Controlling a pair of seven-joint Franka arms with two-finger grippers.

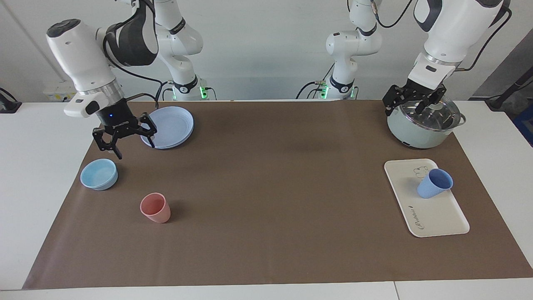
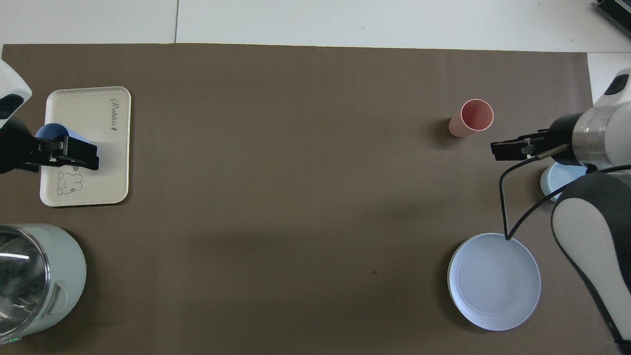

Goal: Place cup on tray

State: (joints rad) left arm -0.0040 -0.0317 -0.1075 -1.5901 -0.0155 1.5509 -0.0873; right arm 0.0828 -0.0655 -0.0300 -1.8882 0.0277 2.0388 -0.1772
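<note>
The periwinkle-blue cup (image 1: 434, 183) stands on the cream tray (image 1: 437, 216) at the left arm's end of the table, close to the tray's bear drawing. In the overhead view the cup (image 2: 48, 131) is partly covered by my left gripper (image 2: 74, 153), which overlaps the tray (image 2: 111, 167). The facing view shows that left gripper (image 1: 406, 109) open and raised over the tray, well above the cup. My right gripper (image 1: 134, 149) hangs open and empty over the mat between the pink cup and the bowl, and it shows side-on in the overhead view (image 2: 510, 148).
A pink cup (image 1: 155, 207) stands on the brown mat at the right arm's end. A light-blue bowl (image 1: 99, 174) and a round blue plate (image 1: 167, 127) sit nearer the robots there. A pale green pot with a glass lid (image 1: 424, 125) stands beside the tray.
</note>
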